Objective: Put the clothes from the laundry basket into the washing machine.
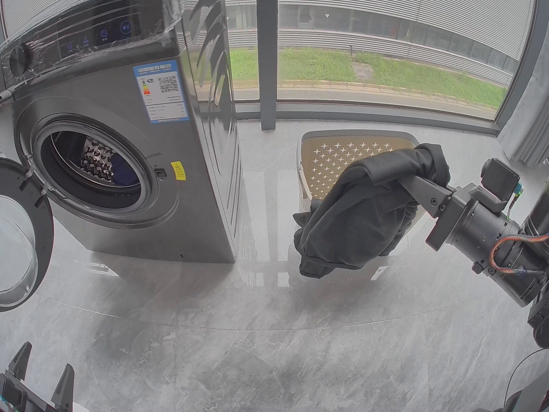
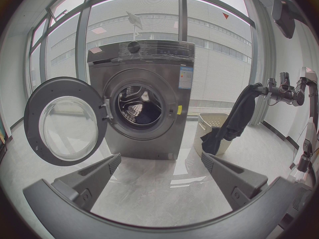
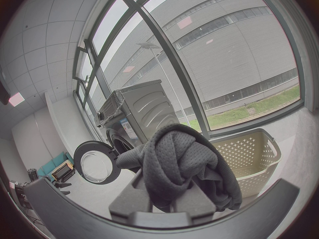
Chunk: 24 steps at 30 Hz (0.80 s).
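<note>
Front-loading washing machine point(image 1: 114, 144), grey, with clear film over its control panel, standing on a pale marble-patterned floor point(image 1: 257, 339) on the robot's left. Its round glass door point(image 1: 17, 236) is swung fully open toward the robot's left, exposing the drum opening point(image 1: 94, 164), inside which a dark blue item point(image 2: 146, 115) lies against the perforated metal wall. A blue-bordered label point(image 1: 162, 91) and a small yellow sticker point(image 1: 178, 170) sit on the front panel beside the opening. The cream laundry basket point(image 1: 343, 144), pierced with star-shaped holes, stands on the floor just to the right of the machine and near the large window point(image 1: 372, 41). The right gripper point(image 1: 407, 183) is held above the near side of the basket with its fingers clamped on a dark grey mesh garment point(image 1: 360, 213). The cloth is bunched over the fingers and hangs down in a long fold in front of the basket's near wall. Its lower end is close to the floor, and whether it touches the basket or the floor cannot be told. The garment is well apart from the drum opening. The left gripper point(image 2: 159, 156) sits low and near the robot, facing the machine's front, its two fingers spread wide with nothing between them. A grey curtain point(image 1: 529, 127) hangs at the far right, and grass and a ribbed building face lie beyond the glass.
</note>
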Available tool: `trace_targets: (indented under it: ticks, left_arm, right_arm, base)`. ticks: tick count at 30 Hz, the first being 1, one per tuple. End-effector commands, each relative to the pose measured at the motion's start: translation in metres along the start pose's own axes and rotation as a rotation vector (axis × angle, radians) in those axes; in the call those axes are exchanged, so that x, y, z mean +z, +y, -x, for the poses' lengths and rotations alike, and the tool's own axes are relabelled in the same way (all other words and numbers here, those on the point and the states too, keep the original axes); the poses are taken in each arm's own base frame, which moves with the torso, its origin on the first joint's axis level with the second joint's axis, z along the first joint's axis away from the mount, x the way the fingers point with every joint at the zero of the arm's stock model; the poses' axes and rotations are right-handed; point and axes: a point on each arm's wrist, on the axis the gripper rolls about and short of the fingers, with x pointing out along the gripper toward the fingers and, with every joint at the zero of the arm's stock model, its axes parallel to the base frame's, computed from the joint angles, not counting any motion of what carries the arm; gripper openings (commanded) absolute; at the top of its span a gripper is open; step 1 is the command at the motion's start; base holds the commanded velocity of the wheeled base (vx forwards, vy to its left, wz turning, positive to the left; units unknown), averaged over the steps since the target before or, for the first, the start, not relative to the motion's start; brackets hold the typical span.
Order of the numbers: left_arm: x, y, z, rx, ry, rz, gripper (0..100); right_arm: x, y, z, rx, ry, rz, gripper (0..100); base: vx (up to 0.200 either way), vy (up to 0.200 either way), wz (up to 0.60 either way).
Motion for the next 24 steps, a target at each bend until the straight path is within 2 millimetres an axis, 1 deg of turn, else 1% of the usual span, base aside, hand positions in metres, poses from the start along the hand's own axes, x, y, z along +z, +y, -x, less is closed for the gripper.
trace_targets:
  ticks: [1,14,20,24]
  left_arm:
    - [-0.0049,0.0002,-0.0001,-0.001,0.002,0.001,100]
    - [-0.0047,0.0002,-0.0001,-0.001,0.001,0.002,100]
    - [-0.0047,0.0002,-0.0001,-0.001,0.001,0.001,100]
    - [-0.0047,0.0002,-0.0001,-0.001,0.001,0.001,100]
  right_arm:
    - [-0.0007,0.0001,-0.0007,0.000,0.002,-0.001,0]
    - [-0.0023,-0.0003,-0.0013,-0.003,0.008,-0.001,0]
    - [-0.0026,-0.0004,-0.0011,-0.003,0.010,-0.002,0]
    - [-0.0049,-0.0008,-0.0022,-0.004,0.017,-0.002,0]
  base:
    - [0.000,0.200,0.00]
    - [0.000,0.200,0.00]
    - [0.000,0.000,0.00]
    - [-0.200,0.000,0.00]
